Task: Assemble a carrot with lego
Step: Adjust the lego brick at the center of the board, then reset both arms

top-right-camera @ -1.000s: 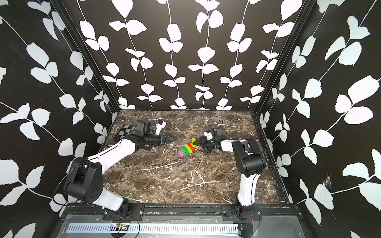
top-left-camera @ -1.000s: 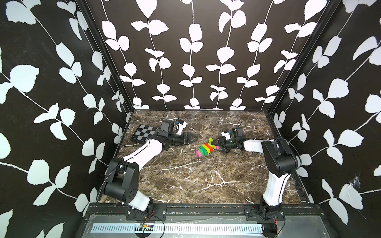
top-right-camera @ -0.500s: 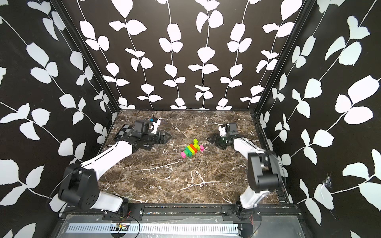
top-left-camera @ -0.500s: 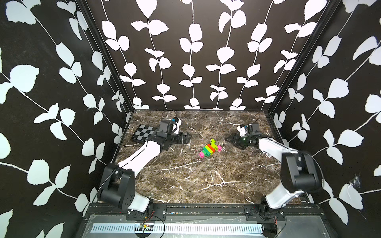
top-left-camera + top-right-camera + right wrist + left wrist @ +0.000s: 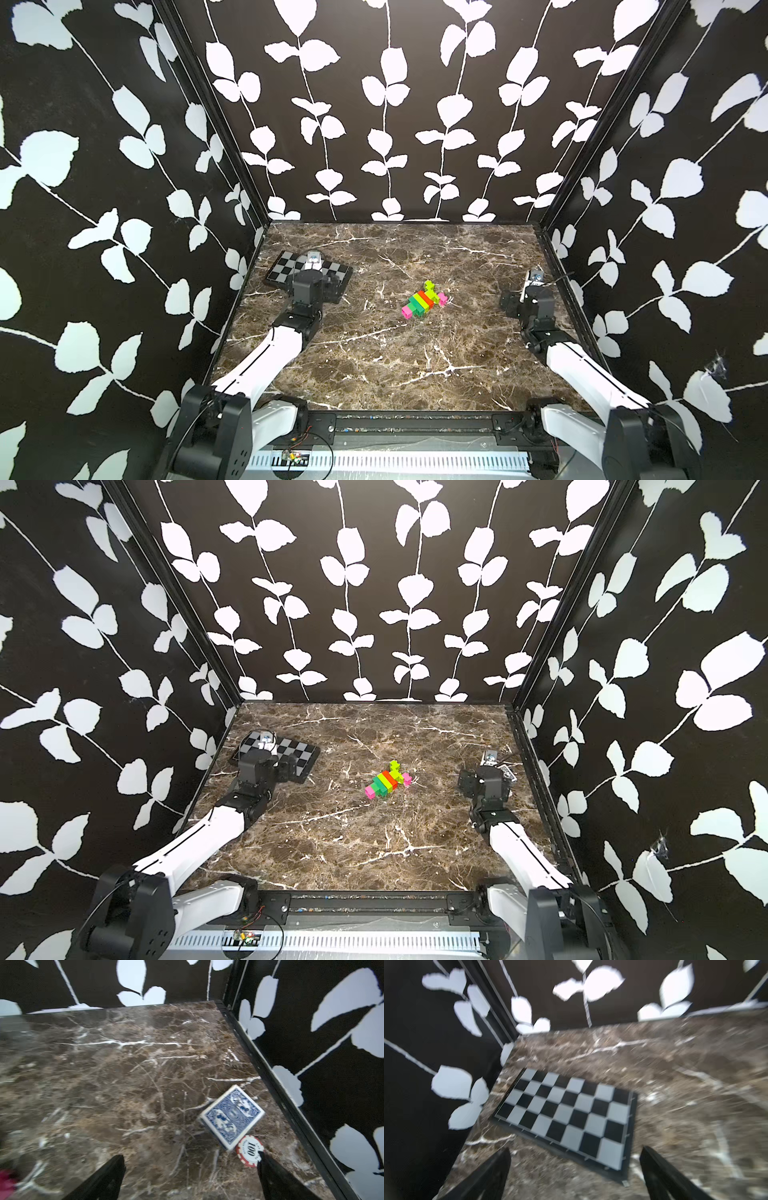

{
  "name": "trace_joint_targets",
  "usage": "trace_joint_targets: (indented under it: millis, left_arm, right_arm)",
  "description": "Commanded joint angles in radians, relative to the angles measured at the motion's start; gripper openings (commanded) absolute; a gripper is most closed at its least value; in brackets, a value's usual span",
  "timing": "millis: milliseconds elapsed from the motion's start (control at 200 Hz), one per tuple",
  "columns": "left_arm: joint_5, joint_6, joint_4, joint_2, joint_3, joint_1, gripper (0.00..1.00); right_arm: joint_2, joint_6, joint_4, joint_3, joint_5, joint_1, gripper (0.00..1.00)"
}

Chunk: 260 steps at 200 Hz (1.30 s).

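Note:
The carrot (image 5: 424, 303), a short stack of joined lego in pink, green, lime and red-orange bands, lies alone on the marble floor mid-table in both top views (image 5: 388, 785). My left gripper (image 5: 575, 1151) hangs open over the near edge of the checkered board, well to the left of the carrot (image 5: 330, 289). My right gripper (image 5: 191, 1157) is open too, far to the right of the carrot near the right wall (image 5: 509, 301). Nothing sits between either pair of fingers. The left wrist view is motion-blurred and does not show the carrot.
A black-and-grey checkered board (image 5: 566, 1109) lies at the back left. A blue card deck (image 5: 231, 1114) and a red-and-white poker chip (image 5: 249, 1151) lie by the right wall, close to my right fingers. Patterned walls enclose three sides.
Both arms pulled away from the carrot, the left one to the left over the board and the right one to the right wall. Both grippers opened wider. The carrot stays on the floor.

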Motion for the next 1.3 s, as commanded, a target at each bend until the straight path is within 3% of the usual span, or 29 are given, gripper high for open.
trace_joint_targets:
  millis: [0, 95, 195, 275, 425, 530, 580, 640, 685, 1295]
  left_arm:
    - [0.061, 0.104, 0.197, 0.041, -0.077, 0.038, 0.99]
    - [0.137, 0.145, 0.449, 0.115, -0.176, 0.053, 0.99]
    - [0.186, 0.179, 0.541, 0.227, -0.177, 0.06, 0.99]
    - [0.235, 0.219, 0.553, 0.263, -0.162, 0.068, 0.99]
    - [0.32, 0.155, 0.568, 0.315, -0.15, 0.145, 0.99]
    - [0.436, 0.106, 0.759, 0.405, -0.191, 0.217, 0.99]
    - [0.446, 0.099, 0.645, 0.372, -0.169, 0.227, 0.99]
    - [0.444, 0.101, 0.707, 0.403, -0.168, 0.226, 0.99]
    - [0.447, 0.099, 0.66, 0.388, -0.162, 0.226, 0.99]
    - [0.441, 0.101, 0.656, 0.384, -0.161, 0.228, 0.99]
  right_arm:
    - [0.088, -0.049, 0.244, -0.032, 0.036, -0.021, 0.99]
    - [0.165, -0.08, 0.35, -0.054, 0.021, -0.024, 0.99]
    - [0.183, -0.115, 0.428, -0.074, 0.01, -0.028, 0.99]
    - [0.217, -0.14, 0.595, -0.122, 0.006, -0.031, 0.99]
    - [0.332, -0.145, 0.781, -0.163, -0.066, -0.036, 0.99]
    - [0.437, -0.161, 0.909, -0.166, -0.097, -0.036, 0.99]
    - [0.421, -0.164, 0.818, -0.136, -0.101, -0.035, 0.99]
    - [0.402, -0.155, 0.675, -0.076, -0.091, -0.036, 0.99]
    - [0.424, -0.159, 0.634, -0.035, -0.089, -0.036, 0.99]
    - [0.413, -0.161, 0.623, -0.038, -0.096, -0.035, 0.99]
